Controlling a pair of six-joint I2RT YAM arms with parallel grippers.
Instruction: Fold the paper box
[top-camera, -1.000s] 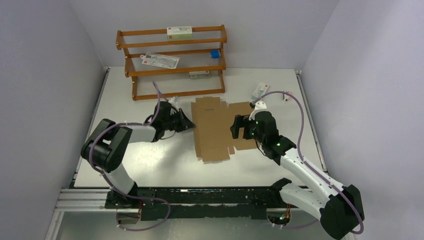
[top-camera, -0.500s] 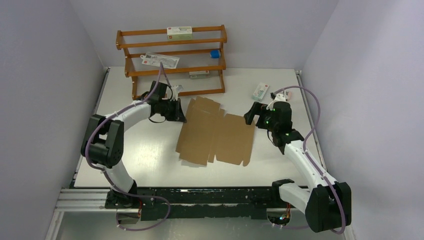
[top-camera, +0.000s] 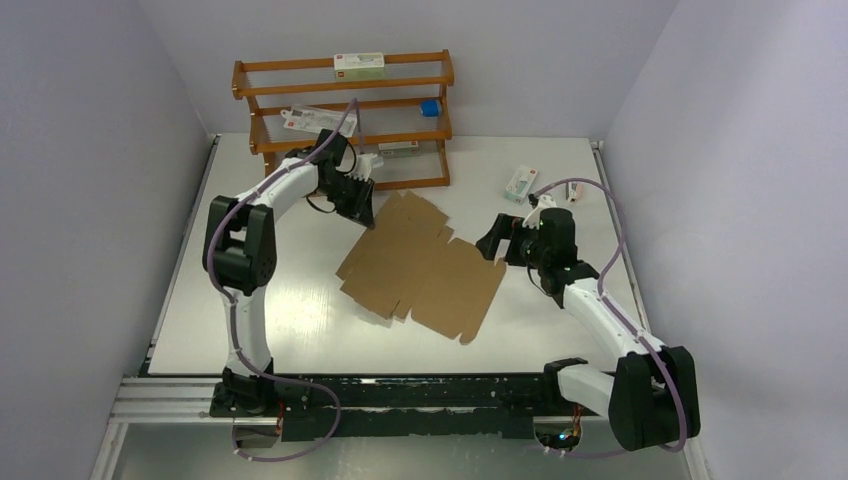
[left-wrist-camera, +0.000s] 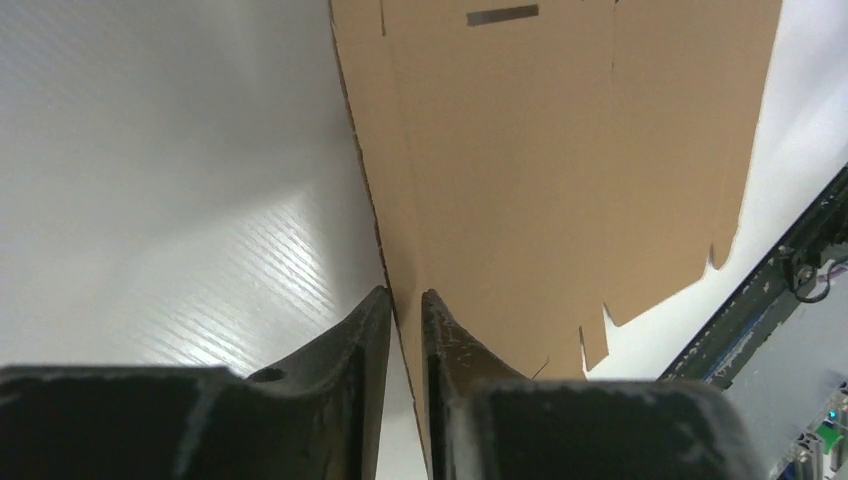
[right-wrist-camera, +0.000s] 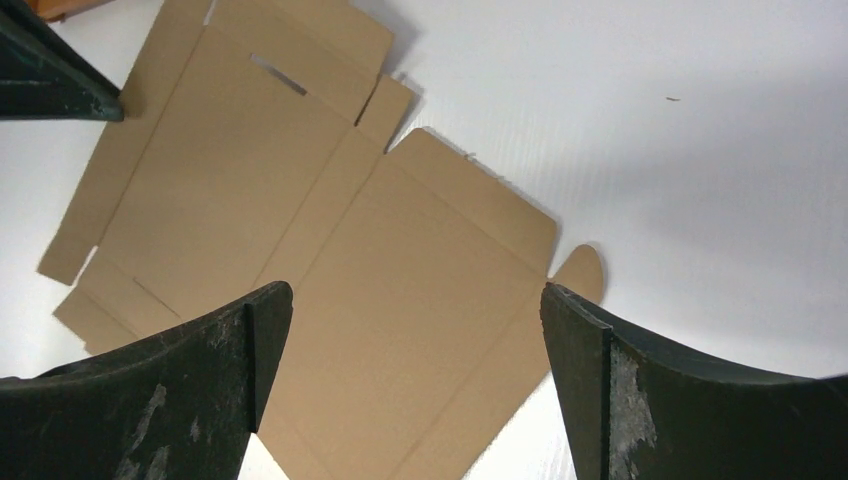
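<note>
The paper box (top-camera: 420, 265) is a flat brown die-cut cardboard sheet lying unfolded and askew mid-table. It also fills the left wrist view (left-wrist-camera: 560, 150) and the right wrist view (right-wrist-camera: 380, 300). My left gripper (top-camera: 362, 205) is partway along the sheet's left edge, just in front of the rack. Its jaws (left-wrist-camera: 405, 297) are parted by a narrow gap, with the sheet's edge running between them and white table showing beside it. My right gripper (top-camera: 492, 240) hovers at the sheet's right edge, wide open (right-wrist-camera: 408, 290) with nothing between its fingers.
A wooden rack (top-camera: 345, 120) stands at the back left, holding white-and-green cartons (top-camera: 358, 65) and a small blue item (top-camera: 430, 107). Another white-and-green carton (top-camera: 521, 182) lies on the table at the back right, behind my right gripper.
The left gripper pulled its edge toward the rack, turning the sheet askew, and its jaws have eased apart. The right gripper drew back from over the sheet to its right edge.
</note>
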